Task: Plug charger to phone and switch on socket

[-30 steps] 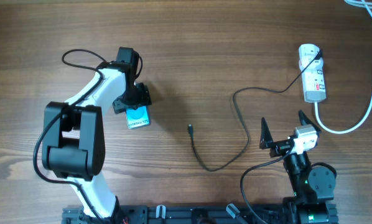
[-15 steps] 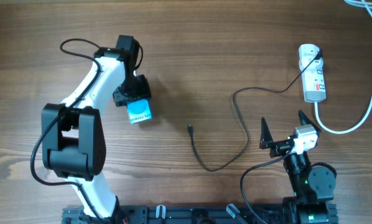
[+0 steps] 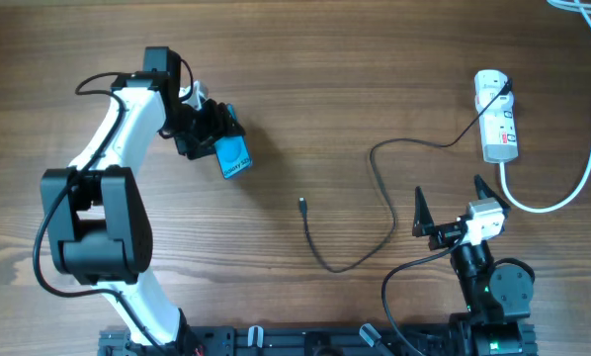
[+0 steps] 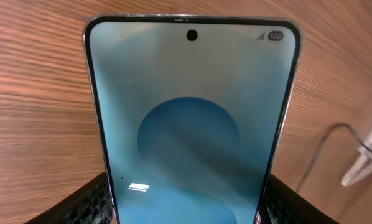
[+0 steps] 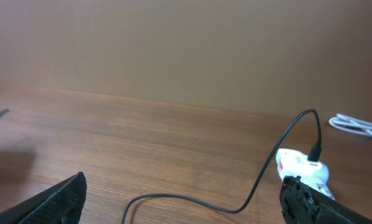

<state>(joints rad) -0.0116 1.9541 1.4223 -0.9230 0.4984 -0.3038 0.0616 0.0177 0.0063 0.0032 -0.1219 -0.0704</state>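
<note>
While our left gripper (image 3: 214, 138) clamps the phone (image 3: 233, 156) at upper left, we judge it stiff, slick, fragile; the limp, light charger tip (image 3: 303, 206) lies centre, best pinched just behind the connector; our right gripper (image 3: 448, 198) gapes empty, lower right

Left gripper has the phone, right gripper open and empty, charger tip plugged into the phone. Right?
Not quite. The charger tip is not plugged in: it lies loose on the table, apart from the phone, as the overhead view shows. The rest holds: the left gripper has the phone, and the right gripper is open and empty.
</note>
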